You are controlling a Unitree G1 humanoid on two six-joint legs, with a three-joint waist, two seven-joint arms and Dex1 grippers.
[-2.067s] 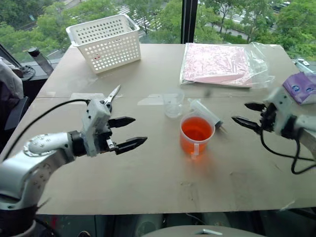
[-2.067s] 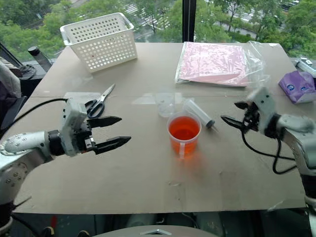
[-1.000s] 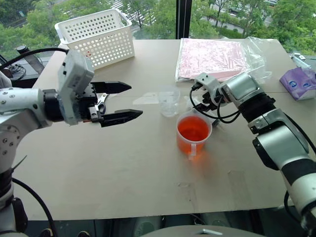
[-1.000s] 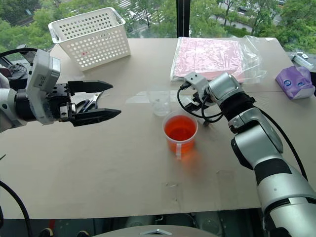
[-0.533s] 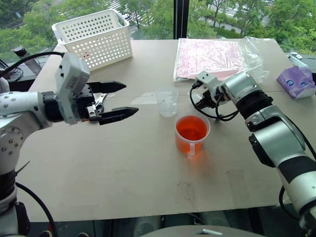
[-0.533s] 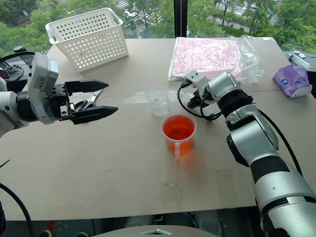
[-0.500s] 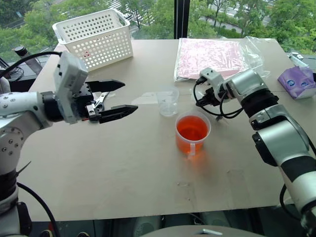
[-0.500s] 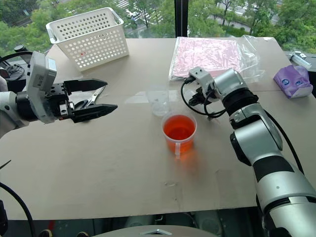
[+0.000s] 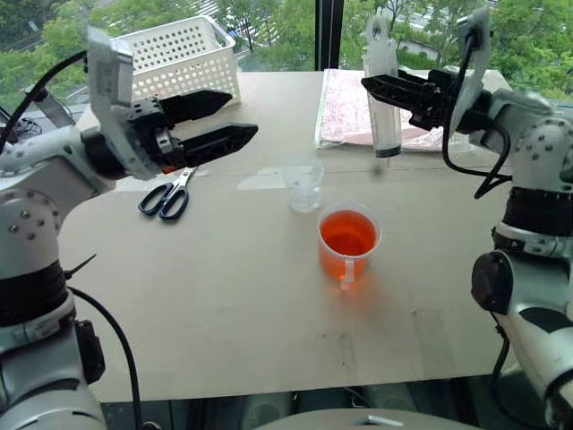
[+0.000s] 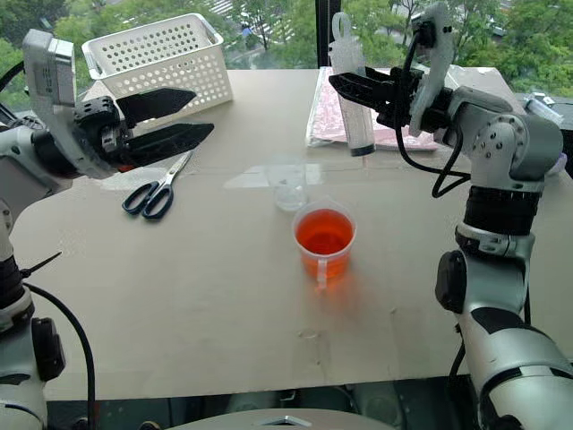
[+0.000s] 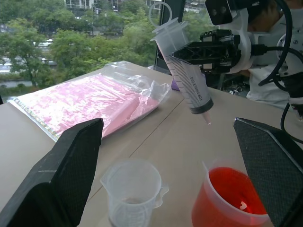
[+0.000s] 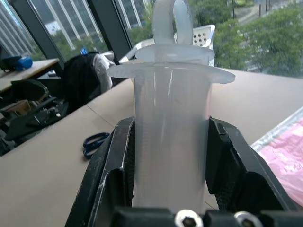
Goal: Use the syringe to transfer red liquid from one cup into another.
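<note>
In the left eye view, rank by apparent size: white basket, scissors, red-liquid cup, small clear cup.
1. white basket
2. red-liquid cup
3. scissors, close to the cup, so unsure
4. small clear cup

The handled cup (image 9: 349, 242) stands on the table (image 9: 269, 322) and holds the liquid (image 9: 348, 235). Just behind it and to its left stands the small cup (image 9: 304, 184). Farther left of the handled cup lie the scissors (image 9: 166, 197). The basket (image 9: 179, 61) sits far behind and to its left. The bagged sheets (image 9: 354, 103) lie behind the handled cup. The syringe (image 9: 382, 85) hangs upright above the table, behind and slightly right of the handled cup.
</note>
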